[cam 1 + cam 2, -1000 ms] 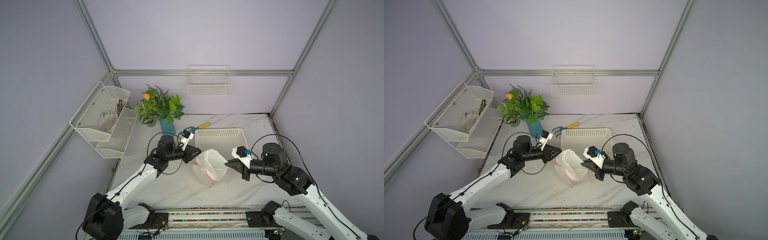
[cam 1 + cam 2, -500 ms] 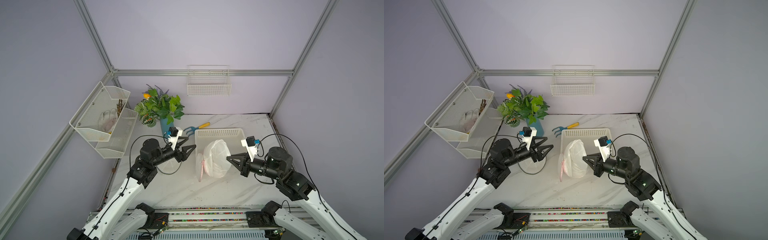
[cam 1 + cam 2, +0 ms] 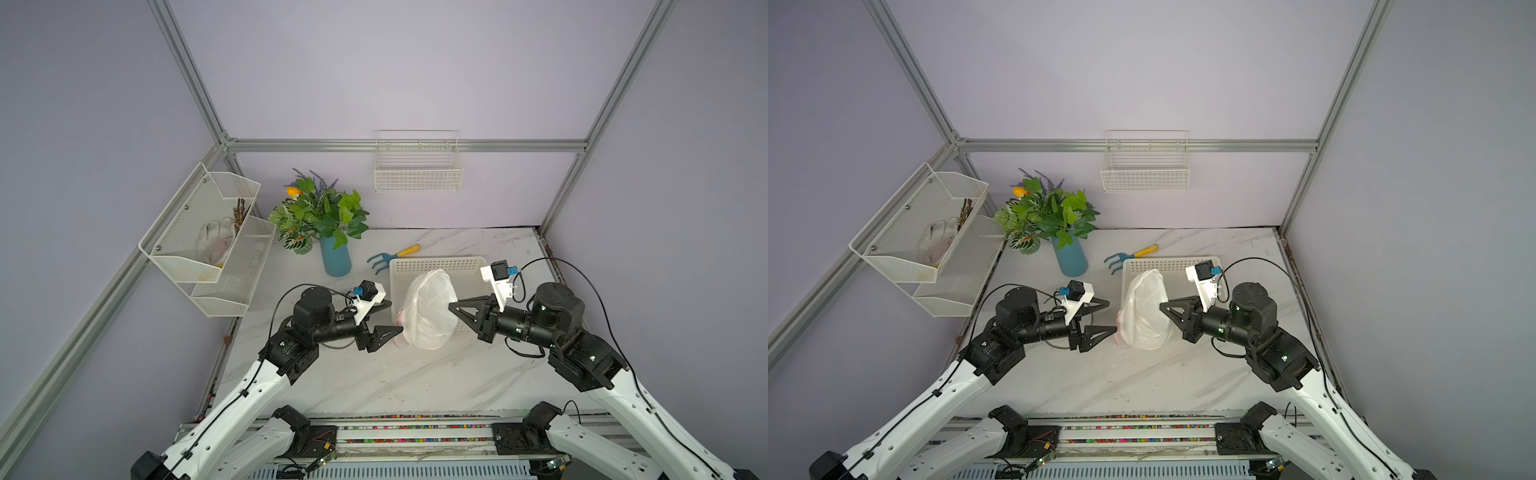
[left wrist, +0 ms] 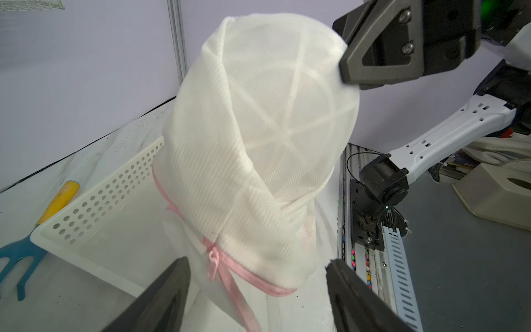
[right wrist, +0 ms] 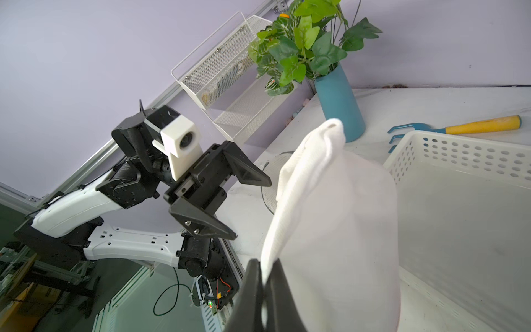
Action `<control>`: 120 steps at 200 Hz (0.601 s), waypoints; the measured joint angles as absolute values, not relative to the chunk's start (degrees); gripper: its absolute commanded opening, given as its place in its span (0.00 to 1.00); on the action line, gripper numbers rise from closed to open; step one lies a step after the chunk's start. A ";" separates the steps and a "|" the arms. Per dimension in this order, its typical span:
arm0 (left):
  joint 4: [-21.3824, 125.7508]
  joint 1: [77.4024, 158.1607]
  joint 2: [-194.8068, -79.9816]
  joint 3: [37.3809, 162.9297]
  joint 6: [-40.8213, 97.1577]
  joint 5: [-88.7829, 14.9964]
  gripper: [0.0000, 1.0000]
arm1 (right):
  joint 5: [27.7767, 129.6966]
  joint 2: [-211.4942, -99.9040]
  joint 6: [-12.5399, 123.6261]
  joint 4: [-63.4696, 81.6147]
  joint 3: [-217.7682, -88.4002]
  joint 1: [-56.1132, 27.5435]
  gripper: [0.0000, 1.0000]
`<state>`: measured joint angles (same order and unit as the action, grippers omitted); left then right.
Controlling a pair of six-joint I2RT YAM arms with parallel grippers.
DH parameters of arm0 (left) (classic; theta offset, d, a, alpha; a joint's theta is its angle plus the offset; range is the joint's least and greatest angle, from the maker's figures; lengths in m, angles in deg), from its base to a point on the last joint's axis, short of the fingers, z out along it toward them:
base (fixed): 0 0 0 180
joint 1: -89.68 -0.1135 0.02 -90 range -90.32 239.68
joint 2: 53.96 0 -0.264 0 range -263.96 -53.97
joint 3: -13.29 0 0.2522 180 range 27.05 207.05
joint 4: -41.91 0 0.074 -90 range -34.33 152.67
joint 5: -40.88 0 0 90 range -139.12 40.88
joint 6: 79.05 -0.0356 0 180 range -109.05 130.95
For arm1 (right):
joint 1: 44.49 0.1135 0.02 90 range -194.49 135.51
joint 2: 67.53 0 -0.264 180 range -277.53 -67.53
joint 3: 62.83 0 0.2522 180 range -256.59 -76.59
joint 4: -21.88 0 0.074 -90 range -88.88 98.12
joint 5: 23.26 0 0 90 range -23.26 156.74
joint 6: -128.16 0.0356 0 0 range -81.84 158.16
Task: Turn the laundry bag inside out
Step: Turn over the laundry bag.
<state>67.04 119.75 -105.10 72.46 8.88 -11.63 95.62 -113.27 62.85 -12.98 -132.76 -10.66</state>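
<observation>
The laundry bag is white mesh with a pink zipper edge. It hangs upright over the front left corner of the white basket. My right gripper is shut on a fold of the bag's cloth on its right side and holds it up. My left gripper stands open just left of the bag, apart from it. In the left wrist view the pink zipper edge hangs between the spread fingers, not touched, and the bag fills the middle.
A white perforated basket sits behind the bag. A blue hand rake with a yellow handle lies beside a blue vase of greenery. Wire shelves hang on the left wall and a wire basket on the back wall.
My left gripper has opened, let go of the bag and risen a little. My right gripper has raised the bag from a slumped heap to hanging upright.
</observation>
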 measured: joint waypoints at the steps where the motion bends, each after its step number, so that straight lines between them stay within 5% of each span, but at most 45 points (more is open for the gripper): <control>1: 67.17 119.79 -105.12 72.48 8.73 -11.71 0.79 | 95.64 -113.27 62.91 -12.89 -132.78 -10.66 0.00; 33: 68.07 120.49 -106.67 73.09 8.29 -13.75 0.77 | 96.39 -113.29 64.66 -10.73 -133.61 -10.66 0.00; 56: 68.62 121.01 -108.25 74.25 8.34 -14.77 0.67 | 97.26 -113.29 65.60 -9.00 -133.69 -10.66 0.00; 95: 68.62 121.28 -110.26 76.13 8.23 -15.52 0.33 | 97.92 -113.29 66.56 -7.76 -133.69 -10.66 0.00; 120: 68.66 121.28 -110.63 76.37 8.16 -16.00 0.03 | 97.65 -113.23 66.45 -7.78 -133.69 -10.66 0.00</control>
<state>68.66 121.28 -110.63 76.37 8.16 -16.00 97.65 -113.23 66.45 -7.78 -133.69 -10.66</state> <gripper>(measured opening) 0.150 0.080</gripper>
